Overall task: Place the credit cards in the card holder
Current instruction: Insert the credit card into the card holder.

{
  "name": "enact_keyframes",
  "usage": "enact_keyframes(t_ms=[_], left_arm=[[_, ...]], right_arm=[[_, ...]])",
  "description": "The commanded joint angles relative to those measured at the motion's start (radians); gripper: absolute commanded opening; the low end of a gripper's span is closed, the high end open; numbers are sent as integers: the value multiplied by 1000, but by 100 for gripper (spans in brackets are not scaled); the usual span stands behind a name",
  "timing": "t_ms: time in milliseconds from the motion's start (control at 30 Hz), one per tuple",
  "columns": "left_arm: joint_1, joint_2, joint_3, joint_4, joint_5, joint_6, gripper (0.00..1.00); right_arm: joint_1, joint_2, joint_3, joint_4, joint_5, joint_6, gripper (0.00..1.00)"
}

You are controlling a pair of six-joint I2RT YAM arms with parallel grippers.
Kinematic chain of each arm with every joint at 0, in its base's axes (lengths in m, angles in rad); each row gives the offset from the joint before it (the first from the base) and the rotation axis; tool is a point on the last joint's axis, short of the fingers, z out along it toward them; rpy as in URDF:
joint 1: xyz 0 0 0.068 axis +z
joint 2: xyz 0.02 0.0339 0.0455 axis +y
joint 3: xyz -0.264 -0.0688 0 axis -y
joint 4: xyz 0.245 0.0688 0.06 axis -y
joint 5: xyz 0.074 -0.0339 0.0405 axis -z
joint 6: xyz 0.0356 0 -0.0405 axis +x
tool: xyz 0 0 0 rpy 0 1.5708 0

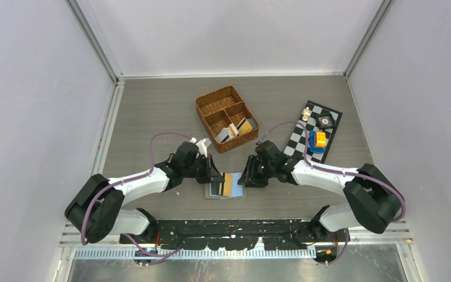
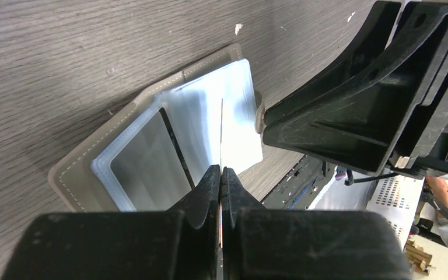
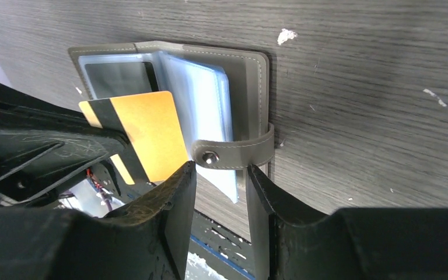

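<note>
- Pinches an orange credit card (image 3: 149, 131) in clenched left fingers (image 2: 205, 189), over the open card holder (image 3: 245, 76) on the table (image 1: 152, 111); not sleeved yet.
- Brackets the snap tab (image 3: 227, 153) with parted, empty right fingers (image 3: 169, 210).
- Leaves more cards (image 1: 239, 128) in the basket (image 1: 199, 106); likely early.

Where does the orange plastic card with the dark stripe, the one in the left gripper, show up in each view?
Top external: the orange plastic card sits low centre, over the open grey-olive folding card holder.
Left wrist: edge-on, a thin pale line rising from the shut left gripper.
Right wrist: left of centre, flat face showing.
Shared landmark: the card holder.
</note>
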Motion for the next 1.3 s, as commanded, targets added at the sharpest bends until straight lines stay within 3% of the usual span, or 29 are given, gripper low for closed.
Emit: enact_keyframes(t_ms=[0, 400, 733, 867, 1000, 1267], left_arm=[[12, -2, -18, 67, -10, -1, 0], [27, 3, -46, 68, -25, 10, 0], [27, 10, -54, 83, -24, 4, 0], [29, 6, -57, 83, -25, 4, 0], [44, -17, -73, 60, -43, 13, 0], [73, -92, -115, -8, -87, 41, 0]], right_arm=[[38, 28, 31, 50, 86, 33, 42], [91, 55, 20, 75, 116, 76, 41], [112, 107, 27, 99, 120, 93, 33], [117, 122, 26, 90, 140, 99, 21], [118, 120, 31, 17, 199, 106, 1], [119, 107, 31, -79, 292, 105, 1]])
